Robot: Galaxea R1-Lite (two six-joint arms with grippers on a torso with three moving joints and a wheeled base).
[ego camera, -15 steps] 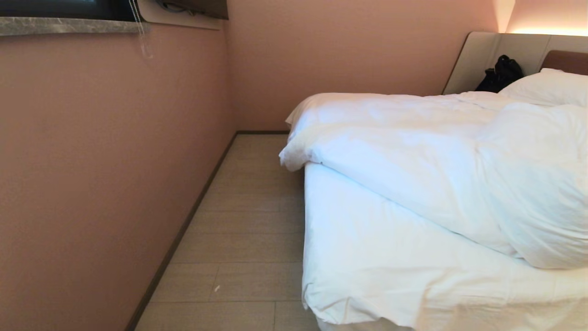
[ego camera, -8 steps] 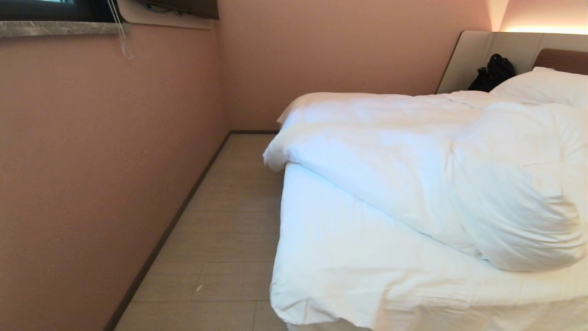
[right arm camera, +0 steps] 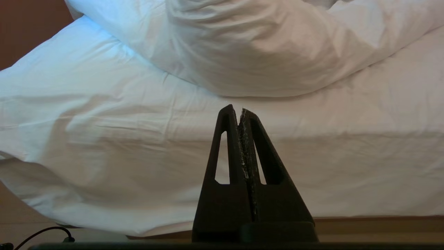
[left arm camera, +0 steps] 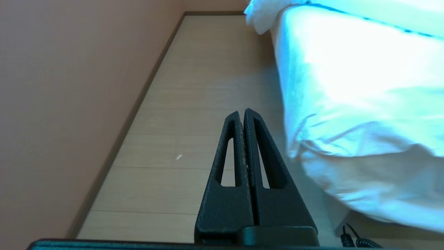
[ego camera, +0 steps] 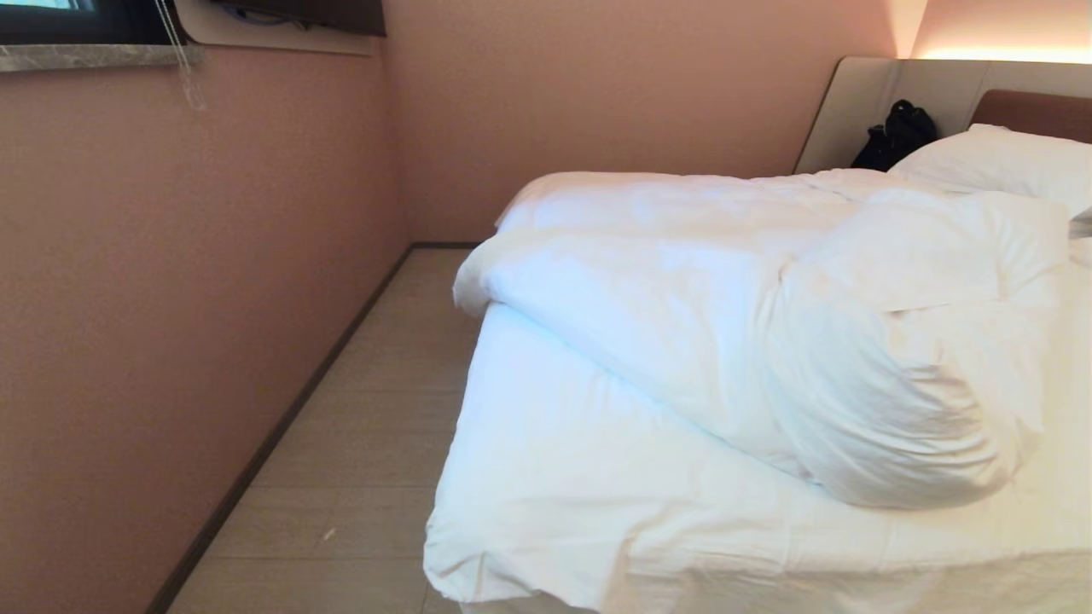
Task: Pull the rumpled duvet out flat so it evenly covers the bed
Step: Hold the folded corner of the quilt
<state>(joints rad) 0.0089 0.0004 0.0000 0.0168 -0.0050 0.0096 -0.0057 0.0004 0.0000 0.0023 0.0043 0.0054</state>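
The white duvet lies bunched in a thick roll across the bed, folded back on itself at the right, leaving the foot of the sheeted mattress bare. One corner of it hangs over the bed's left side. Neither arm shows in the head view. My left gripper is shut and empty, held low over the floor beside the bed's corner. Shut and empty as well, my right gripper points at the foot of the bed, short of the duvet's folded bulge.
A pink wall runs along the left, with a narrow strip of wood floor between it and the bed. White pillows and a black bag sit by the headboard. A window sill is at upper left.
The whole head view has shifted left, so the bed fills more of the picture and the floor strip looks narrower; the camera has moved. The duvet lies as before.
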